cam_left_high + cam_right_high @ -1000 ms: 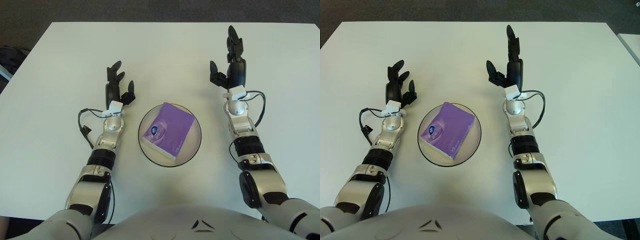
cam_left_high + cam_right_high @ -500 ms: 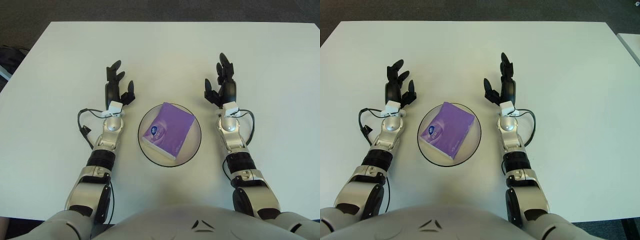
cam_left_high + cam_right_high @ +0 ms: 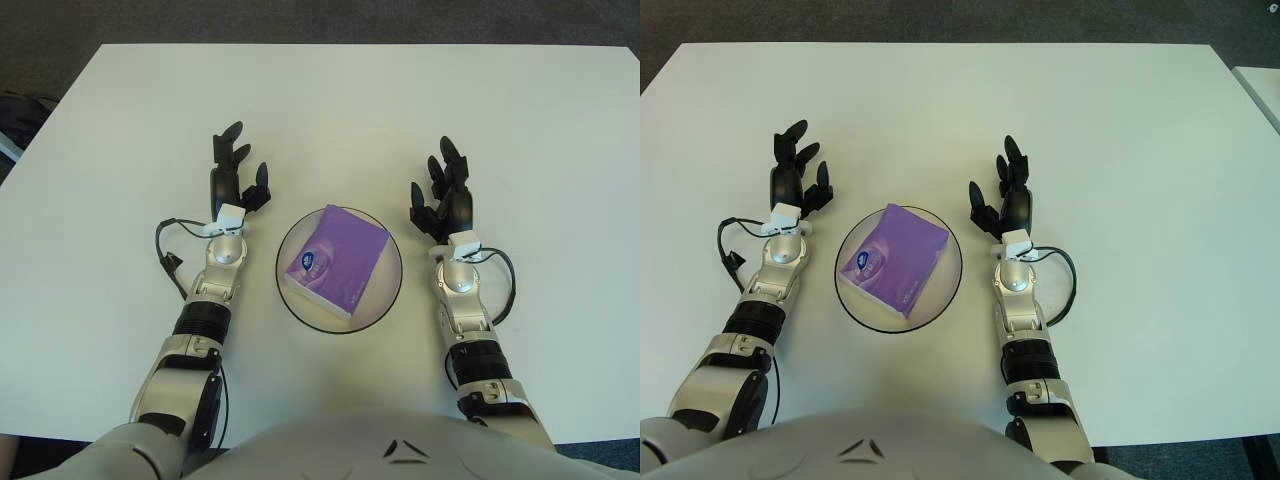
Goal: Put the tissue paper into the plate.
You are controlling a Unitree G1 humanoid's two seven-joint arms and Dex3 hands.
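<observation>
The purple tissue paper [image 3: 336, 261] lay inside the plate [image 3: 388, 298] near the table's [image 3: 560, 120] middle, so the task looked done, with the left hand [image 3: 234, 178] and right hand [image 3: 443, 193] released, holding nothing, beside it.

One desk [image 3: 330, 110] carries one plate [image 3: 384, 298], and in that plate lies one purple tissue pack [image 3: 336, 262]. Two hands show: one left hand [image 3: 234, 178] and one right hand [image 3: 443, 195], each with three fingers.
</observation>
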